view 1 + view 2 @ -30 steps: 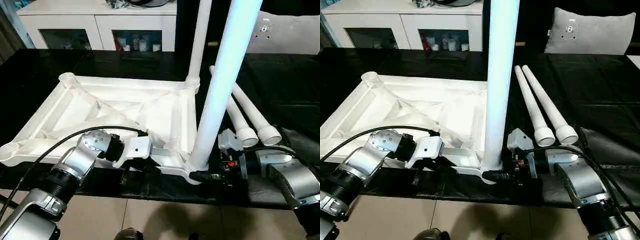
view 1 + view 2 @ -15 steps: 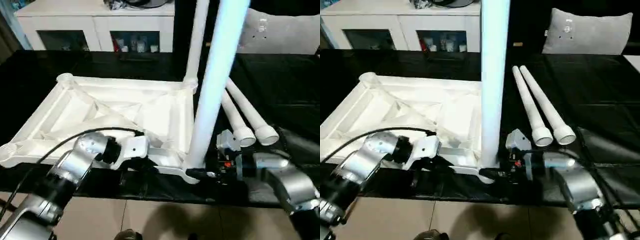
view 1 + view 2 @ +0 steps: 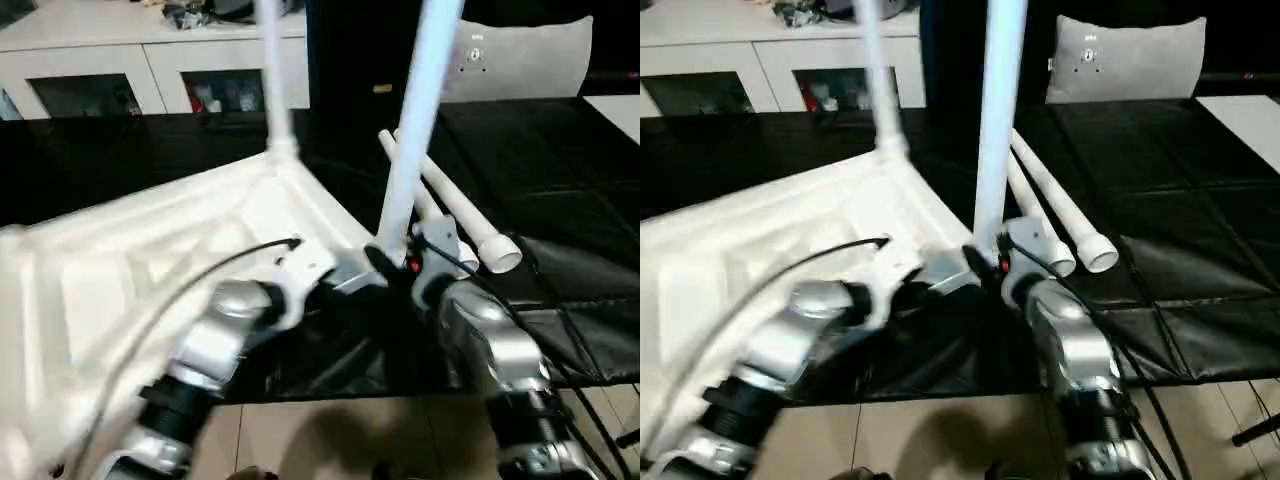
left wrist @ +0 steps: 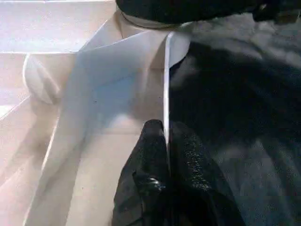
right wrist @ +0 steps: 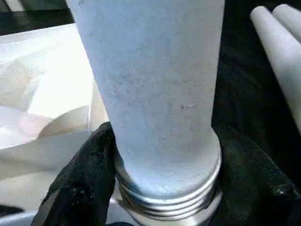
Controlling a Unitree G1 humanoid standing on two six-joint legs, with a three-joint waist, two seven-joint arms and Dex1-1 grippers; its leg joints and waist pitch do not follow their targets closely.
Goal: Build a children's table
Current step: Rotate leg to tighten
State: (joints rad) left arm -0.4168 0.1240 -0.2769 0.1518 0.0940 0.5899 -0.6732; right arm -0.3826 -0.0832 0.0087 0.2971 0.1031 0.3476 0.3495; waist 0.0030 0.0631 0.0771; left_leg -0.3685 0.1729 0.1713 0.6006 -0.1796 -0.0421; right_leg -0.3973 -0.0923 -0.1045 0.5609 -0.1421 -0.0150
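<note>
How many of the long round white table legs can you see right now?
4. Two stand upright in the white plastic tabletop: the far leg and the near leg, whose base the right gripper clasps. Two loose legs lie side by side on the black cover.

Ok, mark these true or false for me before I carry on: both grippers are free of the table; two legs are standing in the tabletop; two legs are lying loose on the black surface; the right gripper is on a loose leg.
1. Both grippers are free of the table. False: the left gripper is shut on the tabletop edge, and the right gripper clasps the near upright leg at its base.
2. Two legs stand in the tabletop. True: the near one and the far upright leg.
3. Two loose legs lie on the black surface. True.
4. The right gripper holds a loose leg. False: it holds the near upright one.
</note>
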